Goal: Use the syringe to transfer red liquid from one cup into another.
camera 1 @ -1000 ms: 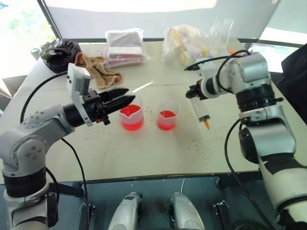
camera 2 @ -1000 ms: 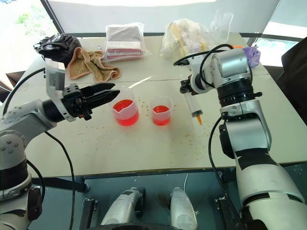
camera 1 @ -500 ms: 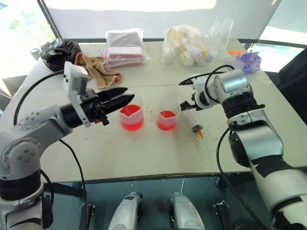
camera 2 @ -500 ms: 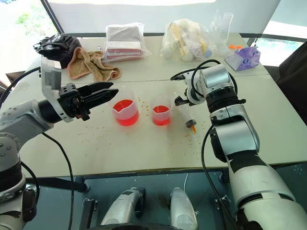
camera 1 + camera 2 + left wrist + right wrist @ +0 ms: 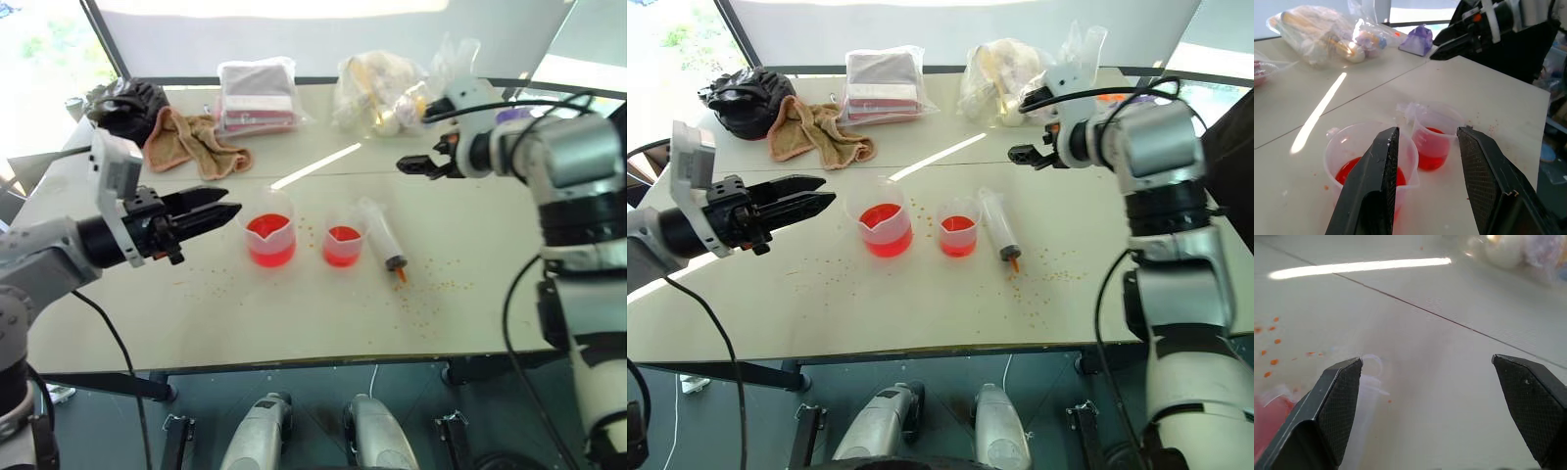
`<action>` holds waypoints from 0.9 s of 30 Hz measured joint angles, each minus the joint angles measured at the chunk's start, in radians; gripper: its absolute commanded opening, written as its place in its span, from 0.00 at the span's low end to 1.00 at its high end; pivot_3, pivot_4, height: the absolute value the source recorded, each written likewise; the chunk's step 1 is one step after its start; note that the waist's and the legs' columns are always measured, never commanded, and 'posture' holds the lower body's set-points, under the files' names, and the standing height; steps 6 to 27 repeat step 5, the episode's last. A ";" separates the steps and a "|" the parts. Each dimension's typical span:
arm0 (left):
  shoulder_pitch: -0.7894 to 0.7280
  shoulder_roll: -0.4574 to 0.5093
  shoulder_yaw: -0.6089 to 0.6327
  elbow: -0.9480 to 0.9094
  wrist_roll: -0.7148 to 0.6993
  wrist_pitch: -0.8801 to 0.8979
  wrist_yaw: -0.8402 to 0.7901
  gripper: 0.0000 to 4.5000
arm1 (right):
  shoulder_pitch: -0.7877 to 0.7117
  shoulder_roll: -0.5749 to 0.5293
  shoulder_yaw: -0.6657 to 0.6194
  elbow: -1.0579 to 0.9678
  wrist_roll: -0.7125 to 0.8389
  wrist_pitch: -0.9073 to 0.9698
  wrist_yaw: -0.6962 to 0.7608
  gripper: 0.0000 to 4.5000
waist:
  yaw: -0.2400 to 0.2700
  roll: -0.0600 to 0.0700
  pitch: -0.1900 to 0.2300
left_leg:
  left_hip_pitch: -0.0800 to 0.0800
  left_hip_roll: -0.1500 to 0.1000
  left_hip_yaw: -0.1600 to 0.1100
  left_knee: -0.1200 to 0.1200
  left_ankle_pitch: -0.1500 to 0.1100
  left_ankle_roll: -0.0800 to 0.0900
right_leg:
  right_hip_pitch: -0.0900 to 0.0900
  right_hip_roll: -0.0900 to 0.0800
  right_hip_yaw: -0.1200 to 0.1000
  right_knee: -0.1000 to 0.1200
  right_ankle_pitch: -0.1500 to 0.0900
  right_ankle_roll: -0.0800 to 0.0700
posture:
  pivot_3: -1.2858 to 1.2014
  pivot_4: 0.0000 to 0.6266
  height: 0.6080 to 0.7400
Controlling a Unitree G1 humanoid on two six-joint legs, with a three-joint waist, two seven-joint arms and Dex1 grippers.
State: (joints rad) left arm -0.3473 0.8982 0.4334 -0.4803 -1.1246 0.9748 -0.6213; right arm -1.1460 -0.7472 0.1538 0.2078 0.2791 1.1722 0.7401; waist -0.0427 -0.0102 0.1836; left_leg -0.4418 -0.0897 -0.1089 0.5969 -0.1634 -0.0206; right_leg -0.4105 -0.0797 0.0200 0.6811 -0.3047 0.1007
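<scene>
From the head views, the syringe lies flat on the white table at centre frame, just right of the smaller cup, orange tip toward the lower right and the plunger end toward the upper left. The beaker stands left of that cup, and both hold red liquid. Orange droplets speckle the tabletop around them. The right gripper hangs in the upper right, above and well apart from the syringe, holding nothing. The left gripper sits at mid-left, pointing across toward the beaker without touching it.

In the left wrist view, the left gripper's two black fingers stand apart and empty, framing the beaker and the smaller cup beyond.

In the right wrist view, the right gripper's fingers are spread wide with bare table between them; the pale shape at lower left is probably the syringe's plunger end, though it is too blurred to be sure.

The syringe looks light, rigid and smooth — likely to roll or slip, more so if wet. The fat barrel near its middle seems the safest place to grip, leaving the plunger free.
</scene>
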 measured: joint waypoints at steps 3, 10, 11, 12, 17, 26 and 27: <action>0.043 0.056 0.034 0.006 -0.013 0.005 -0.042 0.44 | 0.125 -0.165 -0.003 -0.221 0.089 -0.068 0.210 0.98 | 0.003 0.000 0.001 | -0.001 0.001 0.000 -0.001 -0.001 0.002 | 0.000 -0.001 -0.001 -0.002 -0.001 0.000 | 0.52 0.24 0.97; 0.073 0.097 0.071 0.018 -0.013 0.007 -0.070 0.44 | 0.224 -0.279 -0.021 -0.360 0.151 -0.130 0.358 0.98 | 0.007 0.001 0.002 | -0.001 0.000 0.000 -0.001 -0.002 0.003 | 0.001 -0.001 -0.001 -0.005 -0.001 0.001 | 0.52 0.24 0.97; 0.073 0.097 0.071 0.018 -0.013 0.007 -0.070 0.44 | 0.224 -0.279 -0.021 -0.360 0.151 -0.130 0.358 0.98 | 0.007 0.001 0.002 | -0.001 0.000 0.000 -0.001 -0.002 0.003 | 0.001 -0.001 -0.001 -0.005 -0.001 0.001 | 0.52 0.24 0.97; 0.073 0.097 0.071 0.018 -0.013 0.007 -0.070 0.44 | 0.224 -0.279 -0.021 -0.360 0.151 -0.130 0.358 0.98 | 0.007 0.001 0.002 | -0.001 0.000 0.000 -0.001 -0.002 0.003 | 0.001 -0.001 -0.001 -0.005 -0.001 0.001 | 0.52 0.24 0.97; 0.073 0.097 0.071 0.018 -0.013 0.007 -0.070 0.44 | 0.224 -0.279 -0.021 -0.360 0.151 -0.130 0.358 0.98 | 0.007 0.001 0.002 | -0.001 0.000 0.000 -0.001 -0.002 0.003 | 0.001 -0.001 -0.001 -0.005 -0.001 0.001 | 0.52 0.24 0.97; 0.073 0.097 0.071 0.018 -0.013 0.007 -0.070 0.44 | 0.224 -0.279 -0.021 -0.360 0.151 -0.130 0.358 0.98 | 0.007 0.001 0.002 | -0.001 0.000 0.000 -0.001 -0.002 0.003 | 0.001 -0.001 -0.001 -0.005 -0.001 0.001 | 0.52 0.24 0.97; 0.073 0.097 0.071 0.018 -0.013 0.007 -0.070 0.44 | 0.224 -0.279 -0.021 -0.360 0.151 -0.130 0.358 0.98 | 0.007 0.001 0.002 | -0.001 0.000 0.000 -0.001 -0.002 0.003 | 0.001 -0.001 -0.001 -0.005 -0.001 0.001 | 0.52 0.24 0.97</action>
